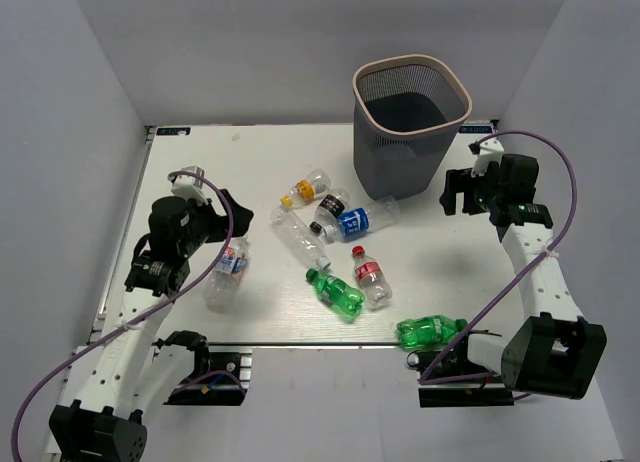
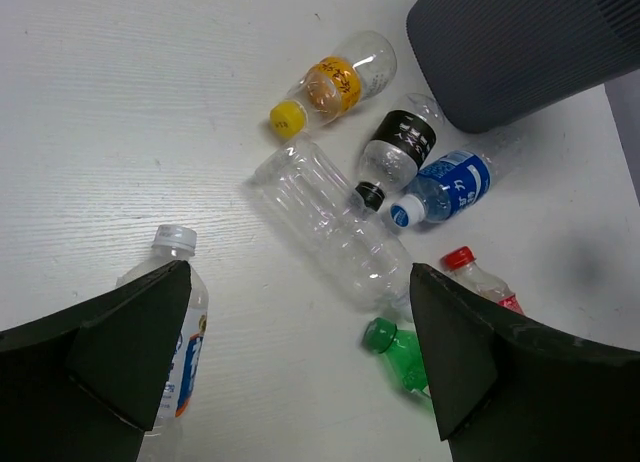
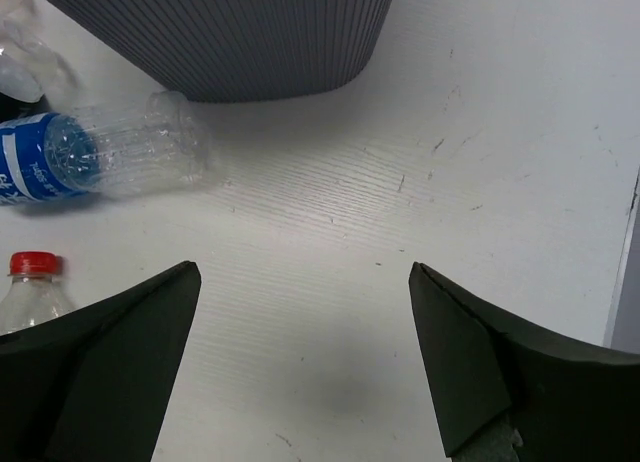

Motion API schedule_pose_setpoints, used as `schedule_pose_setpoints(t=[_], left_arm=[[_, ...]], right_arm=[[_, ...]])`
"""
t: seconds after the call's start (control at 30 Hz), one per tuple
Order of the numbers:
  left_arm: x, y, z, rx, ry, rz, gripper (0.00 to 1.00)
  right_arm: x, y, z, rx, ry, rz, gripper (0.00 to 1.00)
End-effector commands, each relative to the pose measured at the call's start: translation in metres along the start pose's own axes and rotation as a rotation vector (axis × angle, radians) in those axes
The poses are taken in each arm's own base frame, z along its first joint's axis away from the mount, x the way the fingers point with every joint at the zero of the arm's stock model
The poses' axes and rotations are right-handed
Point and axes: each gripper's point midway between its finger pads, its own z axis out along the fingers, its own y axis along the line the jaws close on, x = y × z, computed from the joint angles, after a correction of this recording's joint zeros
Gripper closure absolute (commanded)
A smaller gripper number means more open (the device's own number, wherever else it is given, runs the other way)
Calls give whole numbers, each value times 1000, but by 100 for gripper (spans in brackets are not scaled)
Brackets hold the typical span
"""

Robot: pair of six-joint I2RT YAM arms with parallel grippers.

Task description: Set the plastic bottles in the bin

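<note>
Several plastic bottles lie on the white table. In the middle are a yellow-capped one (image 1: pixel 308 189), a black-labelled one (image 1: pixel 330 210), a blue-labelled one (image 1: pixel 365 219), a clear one (image 1: pixel 298 235), a red-capped one (image 1: pixel 370 277) and a green one (image 1: pixel 335 291). A second green bottle (image 1: pixel 430 330) lies at the front edge. A white-capped bottle (image 1: pixel 228 272) lies by my left gripper (image 1: pixel 215 222), which is open and empty above the table. The dark mesh bin (image 1: pixel 410 122) stands at the back right. My right gripper (image 1: pixel 468 192) is open and empty beside it.
The left wrist view shows the white-capped bottle (image 2: pixel 192 312) by the left finger, the green cap (image 2: pixel 380 335) by the right finger, and the bin's wall (image 2: pixel 530 42) at top right. The right wrist view shows the bin's base (image 3: pixel 230 32) and the blue-labelled bottle (image 3: pixel 100 157).
</note>
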Motion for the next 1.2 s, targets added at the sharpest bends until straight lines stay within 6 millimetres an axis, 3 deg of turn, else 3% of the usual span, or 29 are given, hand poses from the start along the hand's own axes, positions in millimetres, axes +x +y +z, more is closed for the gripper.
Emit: schedule_pose_setpoints(t=[0.0,0.1,0.3,0.4,0.43,0.5,0.53,0.57,0.6,0.63,0.67,0.7,0.73,0.77,0.8,0.83,0.93,0.97,1.07,1.17], left_arm=[[5,0,-4,3,13,-10,0],[11,9,-5,-47,32,-26,0],[15,25,-11,-140,51,-45,6],[14,29,-14,-161,42,-44,21],[14,29,-16,-161,41,-44,26],[20,31,-15,-166,52,-57,39],[27,33,-15,-176,72,-73,41],[33,35,-15,-185,89,-88,41],[36,37,-12,-192,104,-90,39],[41,39,-12,-202,126,-92,31],[46,41,-12,-213,147,-104,22],[44,40,-11,-213,148,-104,8],[48,42,-10,-222,167,-106,4],[48,42,-10,-222,167,-106,2],[49,40,-10,-211,172,-108,0],[51,41,-9,-211,173,-108,0],[61,29,-1,-121,201,-96,0],[65,16,0,-43,220,-92,0],[72,-1,6,86,245,-78,0],[80,0,12,98,285,-63,0]], right_arm=[[-2,2,-4,-27,-5,-90,10],[12,8,-11,-104,77,-259,10],[32,-3,-10,-96,210,-306,10],[42,7,-16,-190,276,-350,10],[42,12,-21,-265,274,-460,10],[46,43,-34,-422,231,-470,10],[58,55,-40,-532,217,-586,17],[52,78,-53,-642,124,-618,30],[64,101,-71,-767,119,-599,88],[69,111,-76,-827,44,-671,100],[69,118,-83,-848,7,-716,100],[81,131,-98,-921,25,-707,83],[90,136,-101,-960,-7,-779,64],[95,139,-104,-973,11,-761,50],[98,144,-109,-984,14,-781,45],[113,142,-108,-988,50,-789,27],[140,151,-117,-1037,67,-880,15],[144,154,-118,-1052,69,-887,12],[161,164,-125,-1100,79,-880,10],[180,169,-130,-1140,84,-910,10]])
